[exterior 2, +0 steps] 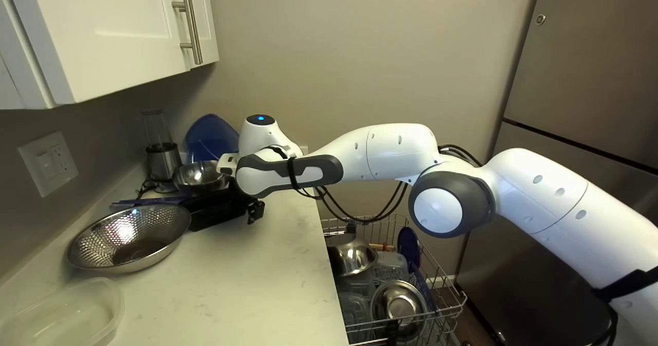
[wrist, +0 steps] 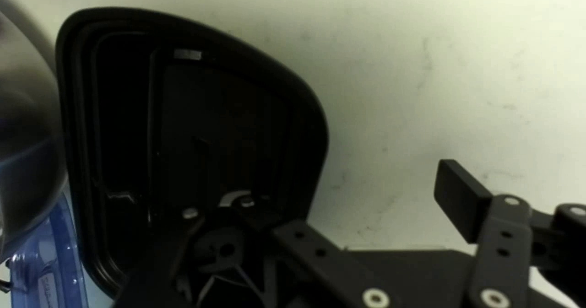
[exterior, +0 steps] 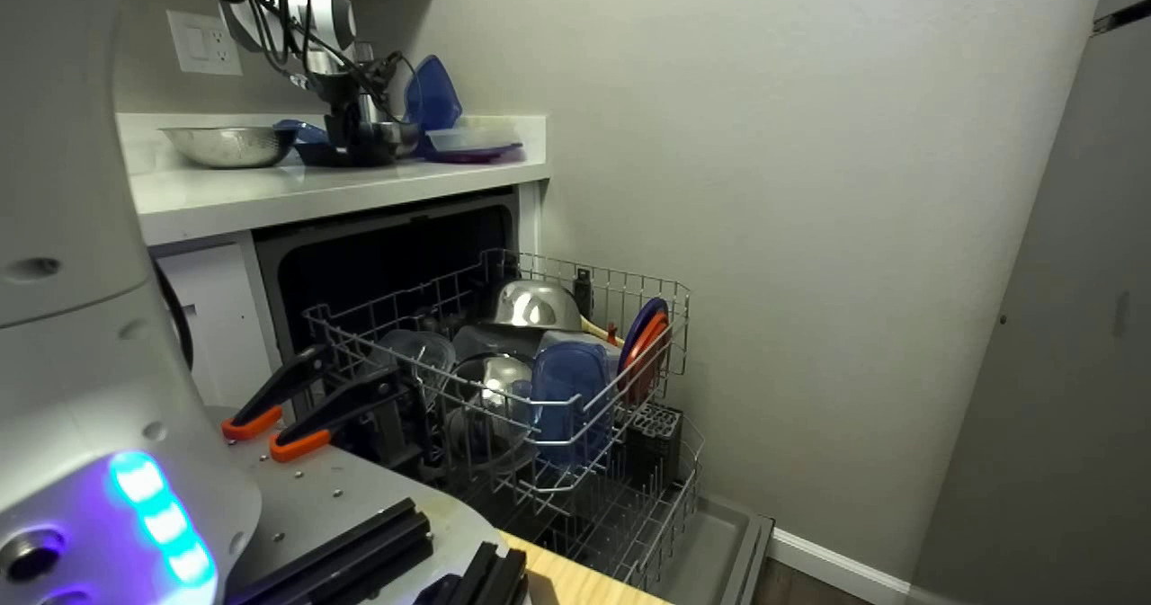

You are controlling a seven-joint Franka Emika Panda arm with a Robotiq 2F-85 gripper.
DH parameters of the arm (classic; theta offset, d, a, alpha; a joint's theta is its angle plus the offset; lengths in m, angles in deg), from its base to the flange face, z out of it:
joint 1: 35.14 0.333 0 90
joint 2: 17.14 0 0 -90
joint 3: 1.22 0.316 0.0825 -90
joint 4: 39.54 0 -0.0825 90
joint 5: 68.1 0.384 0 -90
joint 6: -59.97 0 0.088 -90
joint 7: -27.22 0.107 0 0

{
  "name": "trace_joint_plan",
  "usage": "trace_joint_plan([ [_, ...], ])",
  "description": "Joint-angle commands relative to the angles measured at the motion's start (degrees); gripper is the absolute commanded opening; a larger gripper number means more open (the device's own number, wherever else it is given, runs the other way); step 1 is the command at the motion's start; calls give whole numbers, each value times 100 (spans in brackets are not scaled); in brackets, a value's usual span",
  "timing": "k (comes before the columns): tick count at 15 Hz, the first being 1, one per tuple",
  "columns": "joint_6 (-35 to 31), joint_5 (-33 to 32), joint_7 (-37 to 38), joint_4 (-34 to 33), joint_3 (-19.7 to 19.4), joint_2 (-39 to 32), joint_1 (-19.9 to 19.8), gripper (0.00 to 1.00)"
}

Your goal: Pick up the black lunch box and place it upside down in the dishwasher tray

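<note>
The gripper [wrist: 355, 205] was spread wide, and nothing was clamped between its fingers [wrist: 458, 202]. In the wrist view, one fingertip was held over the countertop [wrist: 412, 116], outside the black lunch box [wrist: 219, 116]; the other was seen against the dark interior, and whether contact was made there could not be told. The black lunch box was seated on the countertop with its open side turned up. Just beside it, a smooth steel bowl [exterior 2: 198, 177], a blue dish [wrist: 46, 262] and a perforated colander [exterior 2: 128, 238] were placed. Behind the steel bowl, a tall blue piece [exterior 2: 211, 138] was propped, with a blender [exterior 2: 163, 160] near it. At the edge of an exterior view, a clear container [exterior 2: 67, 315] was shown, cut off by the frame. Below countertop level, the dishwasher tray [exterior: 555, 402] was drawn out, and it was loaded with an upside-down metal bowl [exterior: 537, 304], a blue container [exterior: 568, 371] and an orange lid [exterior: 649, 342], among other dishes.
</note>
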Motion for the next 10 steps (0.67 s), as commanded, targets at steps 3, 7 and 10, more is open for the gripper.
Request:
trace_joint_plan([
  [3, -60, -72, 146, -364, -156, -243, 134, 46],
  [7, -70, -60, 177, -483, -205, -300, 154, 21],
  [10, 29, -42, 144, -494, -226, -246, 130, 3],
])
